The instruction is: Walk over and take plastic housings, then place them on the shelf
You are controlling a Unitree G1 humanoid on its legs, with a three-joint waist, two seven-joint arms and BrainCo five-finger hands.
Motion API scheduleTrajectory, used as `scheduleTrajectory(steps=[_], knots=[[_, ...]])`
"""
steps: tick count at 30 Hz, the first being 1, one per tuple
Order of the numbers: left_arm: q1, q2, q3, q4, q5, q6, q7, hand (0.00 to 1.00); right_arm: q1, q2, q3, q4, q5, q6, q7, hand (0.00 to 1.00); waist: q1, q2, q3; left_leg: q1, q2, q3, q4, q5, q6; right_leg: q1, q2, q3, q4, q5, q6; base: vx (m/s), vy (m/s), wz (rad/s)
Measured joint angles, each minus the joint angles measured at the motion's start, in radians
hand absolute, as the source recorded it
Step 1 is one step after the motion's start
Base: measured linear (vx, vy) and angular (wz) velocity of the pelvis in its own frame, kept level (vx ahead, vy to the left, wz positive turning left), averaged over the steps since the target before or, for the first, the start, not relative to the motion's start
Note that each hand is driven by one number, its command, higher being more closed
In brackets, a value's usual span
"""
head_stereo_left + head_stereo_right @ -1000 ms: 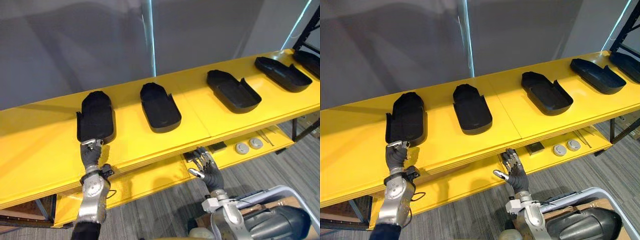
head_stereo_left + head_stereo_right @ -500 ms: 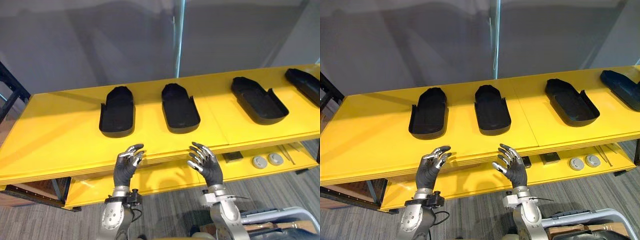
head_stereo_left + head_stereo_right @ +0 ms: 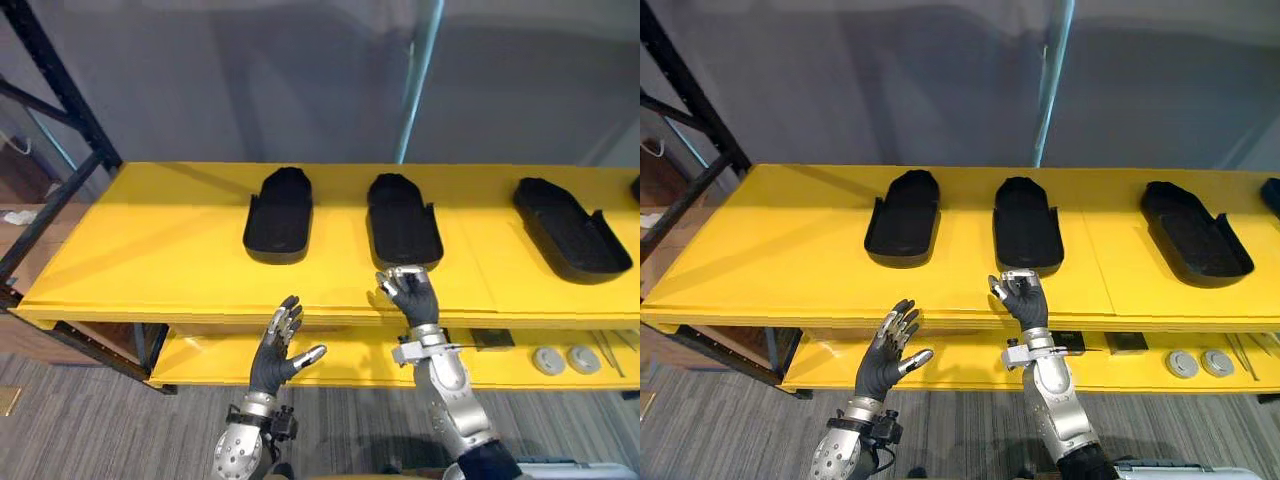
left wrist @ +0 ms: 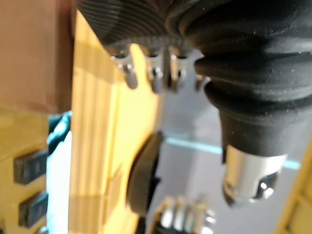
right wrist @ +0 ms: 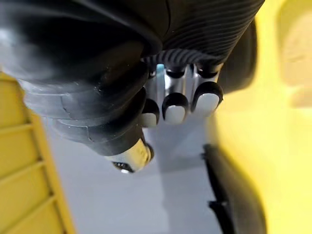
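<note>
Four black plastic housings lie open side up on the yellow shelf top [image 3: 150, 250]: a left one [image 3: 280, 215], a middle one [image 3: 403, 222], a right one [image 3: 570, 228] and one cut off at the picture's right edge. My right hand [image 3: 410, 295] is at the shelf's front edge, its knuckles just at the middle housing's near end. Its fingers [image 5: 175, 105] are curled into the palm with nothing between them. My left hand [image 3: 278, 352] hangs below the shelf edge with its fingers [image 4: 151, 73] straight and spread, holding nothing.
A lower yellow shelf carries two round grey discs [image 3: 548, 360] and a dark block [image 3: 490, 340]. A black rack upright [image 3: 60, 90] stands at the left end. A grey wall backs the shelf. Grey carpet lies below.
The camera has swung left along the shelf. My left hand has opened and moved back from the left housing. My right hand has curled shut and risen to the middle housing's near end.
</note>
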Motion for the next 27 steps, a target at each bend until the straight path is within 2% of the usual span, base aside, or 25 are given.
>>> scheduleTrajectory(steps=[2,6,10,22,26,27], knots=[[0.009,0.000,0.006,0.001,-0.002,-0.016,-0.004,0.00,-0.012,0.000,-0.001,0.039,0.000,0.000,0.000,1.00,0.001,0.001,0.000,-0.005,-0.005,-0.016,-0.005,0.006,0.002,-0.001,-0.005,-0.007,0.003,-0.001,0.002,-0.06,-0.005,0.13],[0.015,-0.001,0.007,0.001,-0.002,-0.017,-0.018,0.00,-0.031,0.002,-0.004,0.092,0.000,0.004,-0.005,1.00,0.002,0.003,-0.002,-0.013,-0.011,-0.022,-0.006,0.015,0.005,-0.005,-0.012,-0.020,0.011,-0.002,0.002,-0.06,0.008,0.10],[0.021,-0.002,0.009,0.001,-0.004,-0.040,-0.018,0.00,-0.049,0.016,-0.009,0.149,-0.008,0.025,-0.045,1.00,0.003,0.003,-0.002,-0.015,-0.012,-0.026,-0.007,0.026,0.006,-0.013,-0.014,-0.025,0.022,-0.003,0.001,-0.06,0.001,0.02],[0.020,-0.001,0.005,-0.001,-0.010,-0.041,-0.029,0.00,-0.069,0.026,-0.117,0.275,-0.069,0.028,-0.128,1.00,0.016,0.002,-0.003,-0.032,0.007,-0.036,-0.006,0.037,-0.004,-0.017,-0.003,-0.032,0.018,0.005,-0.006,-0.03,-0.005,0.03],[0.020,-0.001,-0.001,-0.001,-0.010,-0.040,-0.032,0.00,-0.112,0.025,-0.154,0.329,-0.072,0.025,-0.129,1.00,0.020,0.002,-0.003,-0.033,0.013,-0.037,-0.006,0.039,-0.007,-0.014,0.003,-0.033,0.017,0.006,-0.008,-0.01,-0.004,0.00],[0.018,-0.001,-0.003,-0.001,-0.011,-0.040,-0.037,0.00,-0.124,0.024,-0.178,0.352,-0.072,0.026,-0.129,1.00,0.028,0.002,-0.003,-0.032,0.014,-0.039,-0.006,0.039,-0.007,-0.010,0.004,-0.033,0.015,0.007,-0.009,-0.04,-0.013,0.04]])
